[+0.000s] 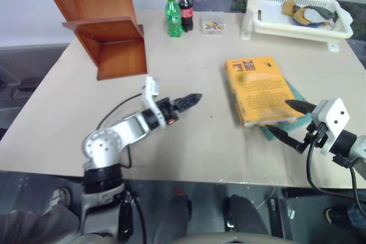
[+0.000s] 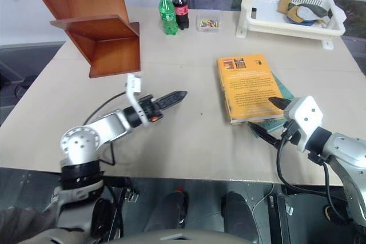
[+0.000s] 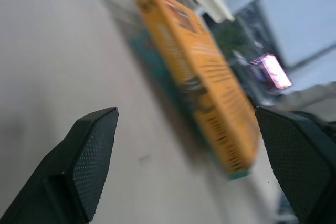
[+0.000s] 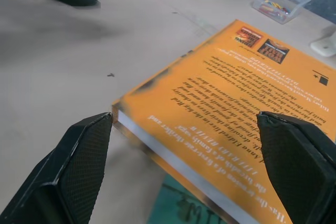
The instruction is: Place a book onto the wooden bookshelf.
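Note:
The orange-yellow book point(image 1: 260, 88) lies flat on the table's right half, on top of a thinner teal book point(image 1: 275, 131). My right gripper point(image 1: 279, 116) is open at the book's near end, one finger over the cover and one beside the near corner point(image 4: 118, 111), with nothing gripped. My left gripper point(image 1: 193, 99) hovers level over the table's middle, pointing right toward the book point(image 3: 199, 77); its fingers point(image 3: 92, 150) stand wide apart and empty. The reddish-brown wooden bookshelf point(image 1: 106, 24) stands at the far left of the table.
A green bottle point(image 1: 173, 15), a cola bottle point(image 1: 186, 8) and a small clear box point(image 1: 213, 25) stand at the table's back. A white basket point(image 1: 269, 20) with items sits at the back right. A black cable point(image 1: 114, 112) trails by my left arm.

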`<act>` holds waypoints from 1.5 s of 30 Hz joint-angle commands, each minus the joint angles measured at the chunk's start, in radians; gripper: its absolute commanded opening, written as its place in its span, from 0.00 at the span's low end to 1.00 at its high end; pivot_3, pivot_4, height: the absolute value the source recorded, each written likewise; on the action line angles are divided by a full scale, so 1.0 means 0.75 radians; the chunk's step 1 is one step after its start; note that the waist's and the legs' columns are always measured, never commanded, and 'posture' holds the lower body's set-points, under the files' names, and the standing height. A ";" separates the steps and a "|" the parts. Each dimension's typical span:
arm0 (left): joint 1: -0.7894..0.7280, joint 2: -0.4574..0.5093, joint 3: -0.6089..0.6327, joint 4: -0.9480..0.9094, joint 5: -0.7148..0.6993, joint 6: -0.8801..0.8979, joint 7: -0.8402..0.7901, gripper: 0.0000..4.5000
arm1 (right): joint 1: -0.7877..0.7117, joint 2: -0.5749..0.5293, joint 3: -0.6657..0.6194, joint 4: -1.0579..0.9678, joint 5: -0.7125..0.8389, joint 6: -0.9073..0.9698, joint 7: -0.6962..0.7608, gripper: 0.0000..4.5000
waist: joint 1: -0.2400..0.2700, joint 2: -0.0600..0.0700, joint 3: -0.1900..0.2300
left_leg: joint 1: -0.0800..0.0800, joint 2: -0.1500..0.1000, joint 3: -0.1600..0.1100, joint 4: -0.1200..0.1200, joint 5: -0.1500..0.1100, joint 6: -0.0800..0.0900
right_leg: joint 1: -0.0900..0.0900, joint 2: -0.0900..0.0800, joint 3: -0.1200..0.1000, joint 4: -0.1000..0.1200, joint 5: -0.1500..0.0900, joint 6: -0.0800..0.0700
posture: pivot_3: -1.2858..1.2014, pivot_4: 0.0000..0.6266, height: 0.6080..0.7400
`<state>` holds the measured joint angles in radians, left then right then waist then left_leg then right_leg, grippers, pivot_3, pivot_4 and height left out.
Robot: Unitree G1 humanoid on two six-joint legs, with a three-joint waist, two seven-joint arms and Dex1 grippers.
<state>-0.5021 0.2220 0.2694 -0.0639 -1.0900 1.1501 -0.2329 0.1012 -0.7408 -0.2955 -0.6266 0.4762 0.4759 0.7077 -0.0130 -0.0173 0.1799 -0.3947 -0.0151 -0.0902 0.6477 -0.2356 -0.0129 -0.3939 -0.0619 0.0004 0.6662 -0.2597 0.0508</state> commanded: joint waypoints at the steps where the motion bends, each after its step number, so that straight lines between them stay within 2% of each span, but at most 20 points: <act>1: -0.144 -0.146 0.023 0.227 -0.042 0.005 0.081 0.99 | 0.042 0.021 -0.064 -0.098 0.013 0.003 -0.048 1.00 | 0.004 0.000 0.000 | 0.000 -0.001 0.000 0.001 0.000 0.000 | 0.000 0.000 0.000 0.000 0.000 0.000 | 0.52 0.24 1.00; 7: -0.319 -0.308 0.054 0.547 -0.031 -0.023 0.094 0.99 | 0.138 0.047 -0.125 -0.187 0.036 0.005 -0.077 1.00 | 0.005 0.000 0.000 | -0.001 -0.001 0.001 0.003 -0.001 0.001 | 0.000 0.000 0.001 0.000 0.001 0.001 | 0.52 0.24 1.00; 10: -0.414 -0.341 0.073 0.715 0.003 -0.041 0.075 0.99 | 0.217 0.064 -0.180 -0.258 0.072 -0.021 -0.054 1.00 | 0.007 0.000 0.000 | -0.002 -0.002 0.000 0.003 -0.001 0.001 | 0.000 0.000 0.000 0.000 0.001 0.002 | 0.52 0.24 1.00; 16: -0.521 -0.310 0.051 0.921 0.101 -0.025 -0.012 0.99 | 0.350 0.101 -0.269 -0.383 0.125 -0.063 -0.042 1.00 | 0.001 0.000 0.000 | -0.001 -0.002 0.001 0.003 -0.001 0.002 | 0.000 0.000 0.001 0.000 0.001 0.002 | 0.52 0.24 1.00; 22: -0.589 -0.259 0.013 1.080 0.227 0.005 -0.142 0.99 | 0.500 0.156 -0.308 -0.478 0.104 -0.103 -0.063 1.00 | 0.000 0.000 0.000 | -0.001 -0.002 0.001 0.003 -0.001 0.002 | 0.000 0.000 0.001 0.000 0.001 0.002 | 0.52 0.24 1.00; 27: -0.643 -0.268 0.037 1.189 0.289 -0.039 -0.211 0.99 | 0.548 0.181 -0.299 -0.503 0.072 -0.126 -0.087 1.00 | 0.000 0.000 0.000 | -0.001 -0.002 0.001 0.003 -0.001 0.002 | 0.000 0.000 0.001 0.000 0.001 0.003 | 0.52 0.24 1.00; 34: -0.817 -0.316 0.082 1.534 0.409 -0.275 -0.337 0.99 | 0.611 0.207 -0.320 -0.548 0.051 -0.133 -0.115 1.00 | 0.010 0.000 0.000 | -0.002 -0.003 0.000 0.003 -0.001 0.002 | 0.000 -0.001 0.000 0.000 0.001 0.003 | 0.52 0.24 1.00; 40: -0.895 -0.337 0.115 1.696 0.498 -0.375 -0.415 0.99 | 0.635 0.206 -0.325 -0.561 0.052 -0.146 -0.132 1.00 | 0.005 0.000 0.000 | -0.002 -0.003 0.001 0.003 -0.001 0.002 | 0.000 -0.001 0.000 -0.001 0.001 0.004 | 0.52 0.24 1.00; 43: -0.909 -0.335 0.133 1.729 0.526 -0.387 -0.431 0.82 | 0.649 0.203 -0.329 -0.561 0.053 -0.162 -0.142 1.00 | 0.003 0.000 0.000 | -0.002 -0.003 0.000 0.003 -0.001 0.002 | 0.000 -0.001 0.000 -0.001 0.001 0.004 | 0.52 0.24 1.00; 45: -0.915 -0.330 0.152 1.745 0.537 -0.387 -0.434 0.65 | 0.659 0.200 -0.328 -0.561 0.053 -0.172 -0.150 1.00 | 0.003 0.000 0.000 | -0.002 -0.003 0.001 0.003 -0.001 0.002 | 0.000 -0.001 0.000 -0.001 0.001 0.004 | 0.52 0.24 1.00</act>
<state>-1.1695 -0.0213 0.3596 1.2327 -0.6935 0.8617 -0.5433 0.5857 -0.5843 -0.5134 -1.0053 0.5147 0.3784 0.6054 -0.0107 -0.0175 0.1798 -0.3962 -0.0174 -0.0898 0.6500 -0.2366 -0.0111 -0.3940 -0.0626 0.0006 0.6654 -0.2588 0.0539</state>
